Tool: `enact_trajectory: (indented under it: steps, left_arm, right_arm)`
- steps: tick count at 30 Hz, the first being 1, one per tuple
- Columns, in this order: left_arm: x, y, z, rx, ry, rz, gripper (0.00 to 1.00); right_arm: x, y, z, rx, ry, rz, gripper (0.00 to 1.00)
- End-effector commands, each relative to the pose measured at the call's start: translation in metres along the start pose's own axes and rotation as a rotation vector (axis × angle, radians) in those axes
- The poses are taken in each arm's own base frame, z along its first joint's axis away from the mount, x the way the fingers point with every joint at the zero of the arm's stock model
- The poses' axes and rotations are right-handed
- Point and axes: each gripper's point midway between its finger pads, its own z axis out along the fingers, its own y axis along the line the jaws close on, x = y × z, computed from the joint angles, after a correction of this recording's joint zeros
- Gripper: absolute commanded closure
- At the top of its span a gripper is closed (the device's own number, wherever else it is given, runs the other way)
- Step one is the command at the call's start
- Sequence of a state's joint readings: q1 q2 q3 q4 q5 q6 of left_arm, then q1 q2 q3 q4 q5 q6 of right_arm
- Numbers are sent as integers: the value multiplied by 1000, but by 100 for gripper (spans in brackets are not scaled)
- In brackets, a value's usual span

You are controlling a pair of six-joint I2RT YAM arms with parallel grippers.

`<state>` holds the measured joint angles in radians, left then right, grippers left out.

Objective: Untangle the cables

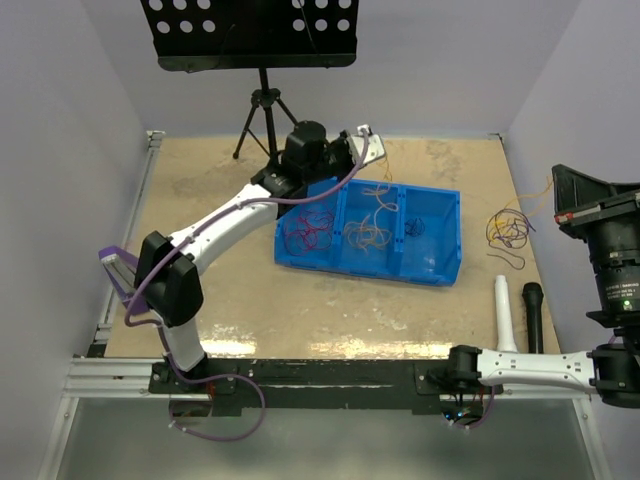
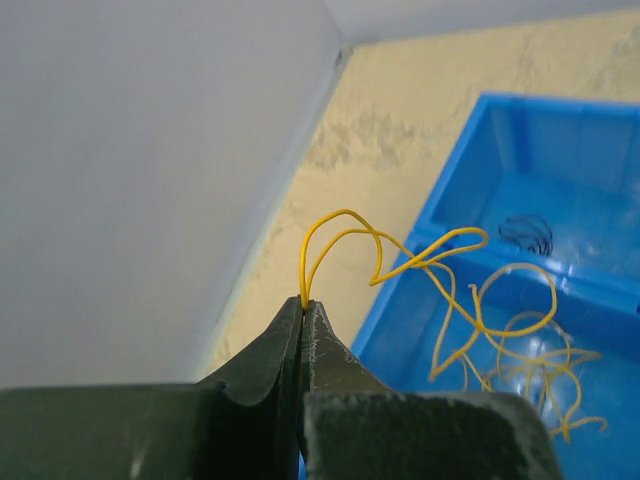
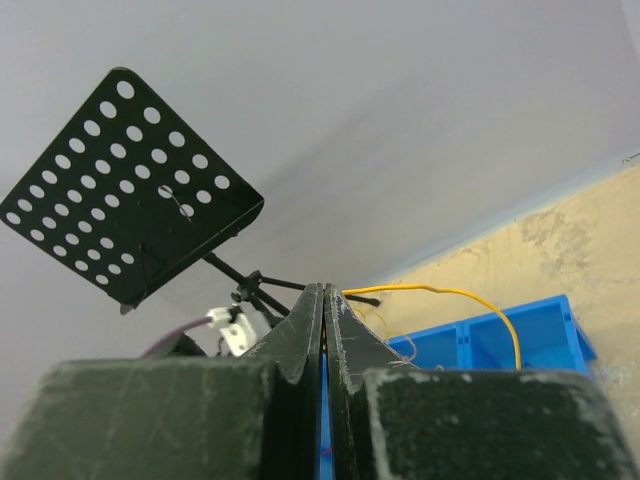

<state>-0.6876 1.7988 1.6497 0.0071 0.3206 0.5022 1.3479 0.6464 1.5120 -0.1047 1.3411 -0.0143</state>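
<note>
My left gripper (image 2: pixel 303 300) is shut on a yellow cable (image 2: pixel 345 215), which loops up from the fingertips and trails down into the blue bin (image 2: pixel 460 170). From above, the left gripper (image 1: pixel 370 142) hovers over the middle of the bin's back edge. A loose tangle of cables (image 1: pixel 508 230) lies on the table to the right of the bin. My right gripper (image 3: pixel 325 288) is shut, and a thin yellow cable (image 3: pixel 470 296) arcs away from its tip. From above, the right gripper (image 1: pixel 558 192) is near the right edge, with that cable running towards the tangle.
The blue bin (image 1: pixel 440 270) has three compartments, holding red wires (image 1: pixel 310 230), pale wires (image 1: pixel 368 232) and a small dark coil (image 1: pixel 418 225). A white cylinder (image 1: pixel 505 312) and a black one (image 1: pixel 533 315) lie front right. A music stand (image 1: pixel 262 90) stands at the back.
</note>
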Motion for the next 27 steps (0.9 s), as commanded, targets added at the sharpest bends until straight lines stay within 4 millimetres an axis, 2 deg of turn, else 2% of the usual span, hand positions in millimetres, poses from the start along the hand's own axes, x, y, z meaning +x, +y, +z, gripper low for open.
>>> enact_trajectory:
  steps: [1,3,5,9,11,15,17,18,20,21,22,23,27]
  left_arm:
    - [57,-37,3,4,228,12,100]
    - [82,-60,6,64,318,-47,100]
    - [96,-73,8,81,367,-105,100]
    - [115,-89,16,106,419,-163,100]
    - [124,-98,18,125,449,-170,96]
    - [163,-94,18,54,603,-146,99]
    - [175,-94,15,39,638,-152,98]
    - [172,-94,15,40,626,-176,90]
    - [155,-100,16,79,566,-235,50]
    - [146,-101,16,88,538,-256,25]
    - [130,-99,13,94,497,-278,9]
    - [117,-96,10,89,461,-289,0]
    - [62,-96,-10,153,307,-322,0]
  right_arm:
    - [-4,-1,-1,-24,2,13,100]
    - [-4,1,-1,-27,2,39,100]
    - [-1,3,-1,-34,3,43,100]
    - [8,9,0,-35,11,30,100]
    - [10,12,0,-35,15,24,100]
    - [13,17,1,-39,21,26,100]
    - [13,19,1,-42,22,29,100]
    - [13,20,1,-46,24,31,100]
    - [18,22,1,-46,30,30,100]
    - [20,24,2,-47,33,26,100]
    - [23,26,2,-50,37,25,100]
    - [24,28,2,-53,39,24,100]
    - [33,41,3,-74,53,27,100]
